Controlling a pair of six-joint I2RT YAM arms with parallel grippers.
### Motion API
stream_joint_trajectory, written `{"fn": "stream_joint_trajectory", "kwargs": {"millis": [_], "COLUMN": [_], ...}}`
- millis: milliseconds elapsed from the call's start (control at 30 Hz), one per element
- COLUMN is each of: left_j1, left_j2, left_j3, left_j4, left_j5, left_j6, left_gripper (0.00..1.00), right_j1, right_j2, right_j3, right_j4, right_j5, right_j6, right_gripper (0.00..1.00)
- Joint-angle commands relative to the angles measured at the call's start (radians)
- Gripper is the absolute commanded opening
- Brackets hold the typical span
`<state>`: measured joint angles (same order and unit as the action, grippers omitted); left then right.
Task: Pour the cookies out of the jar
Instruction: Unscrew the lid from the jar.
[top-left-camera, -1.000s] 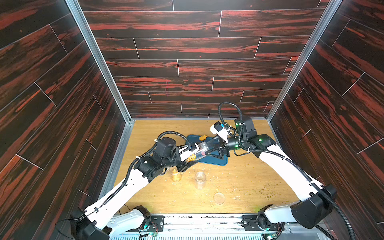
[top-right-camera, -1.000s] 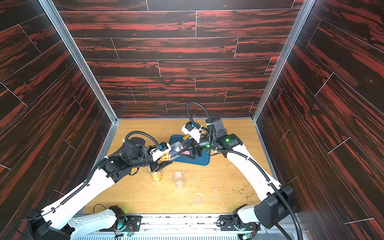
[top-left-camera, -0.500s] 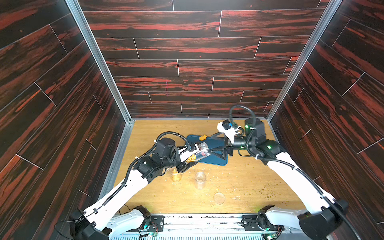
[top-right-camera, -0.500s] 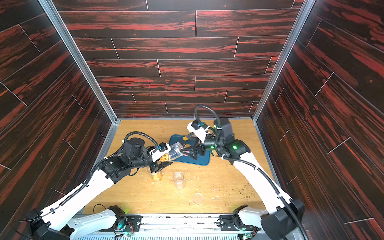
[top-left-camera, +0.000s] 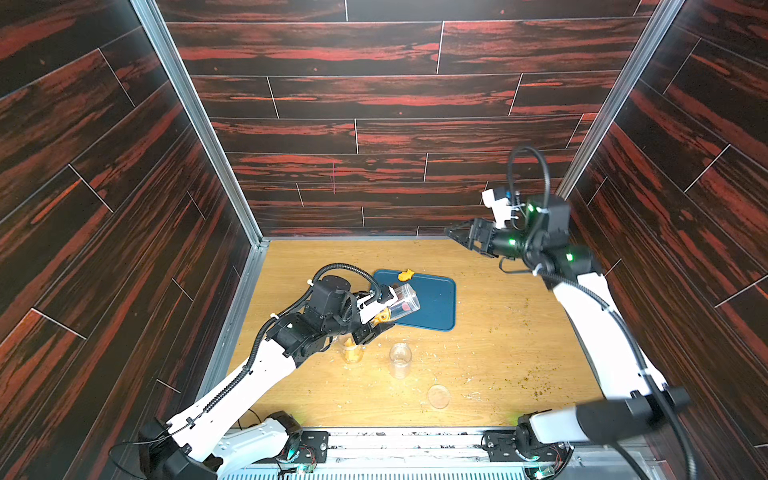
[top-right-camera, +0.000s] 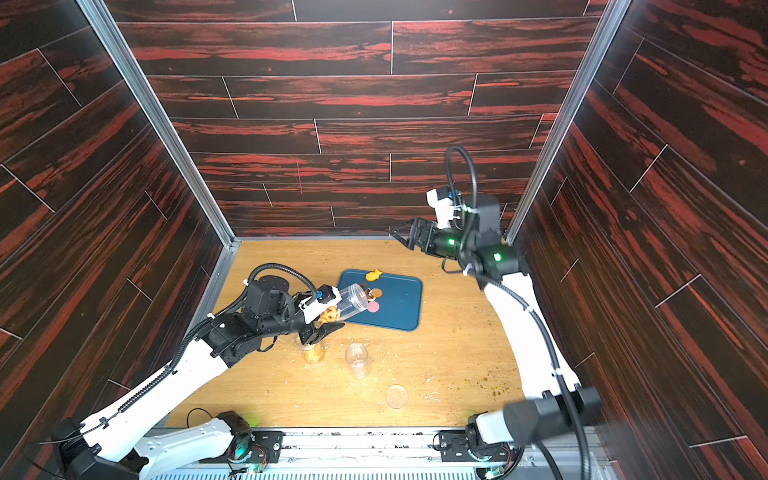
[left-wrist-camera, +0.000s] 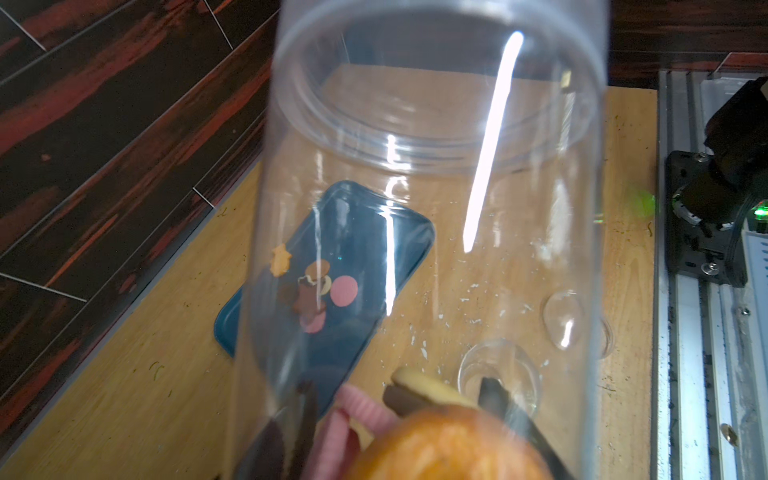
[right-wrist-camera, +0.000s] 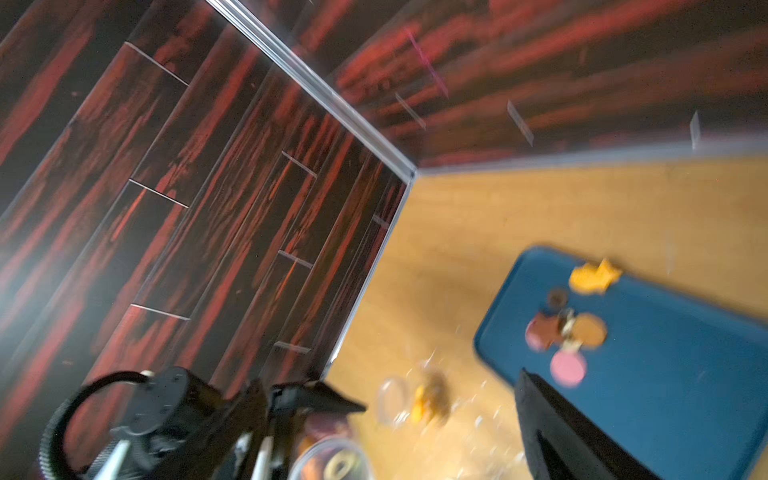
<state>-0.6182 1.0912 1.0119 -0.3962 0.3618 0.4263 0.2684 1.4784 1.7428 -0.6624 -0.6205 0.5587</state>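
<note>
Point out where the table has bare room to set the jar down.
Free: the tray's half nearer the right arm, and the table between tray and that arm, crumbs only. Crowded: cookies at the tray's other end by the tilted jar; nearer the front, two small jars and a lid.

Left hand (top-left-camera: 380, 311) snug, right hand (top-left-camera: 457, 237) (aloft) agape

The wooden table (top-left-camera: 498, 332) carries a blue tray (top-left-camera: 438, 305), a clear cup (top-left-camera: 352, 352) with orange contents, an empty cup (top-left-camera: 400, 361), crumbs (top-left-camera: 536, 380) and perhaps a lid (top-left-camera: 439, 396).
</note>
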Motion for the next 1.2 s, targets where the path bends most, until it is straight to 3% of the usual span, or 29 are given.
{"fn": "stream_joint_trajectory", "kwargs": {"millis": [0,233,533,1167], "left_j1": [0.000,-0.002,0.000,0.000], "left_j2": [-0.017,-0.001,0.003,-0.008], "left_j3": [0.040,0.060,0.054,0.048], "left_j4": [-0.003,-0.016,-0.004,-0.011], "left_j5": [-0.007,0.004,0.044,0.050], "left_j6": [0.031,0.046,0.053,0.057], "left_gripper": [0.24,0.24,0.24,0.24], "right_j1": [0.005,0.069,0.133,0.259], "right_j2": [0.059,0.051,0.033,0.161], "right_j3": [0.052,0.011,-0.041,0.065], "right_j4": [-0.329,-0.454,-0.462,-0.423], "right_j5": [-0.078,-0.143,-0.179,-0.206], "right_j6": [0.061,0.081,0.101,0.118], "right_gripper": [0.98,0.98,0.99,0.95]}}
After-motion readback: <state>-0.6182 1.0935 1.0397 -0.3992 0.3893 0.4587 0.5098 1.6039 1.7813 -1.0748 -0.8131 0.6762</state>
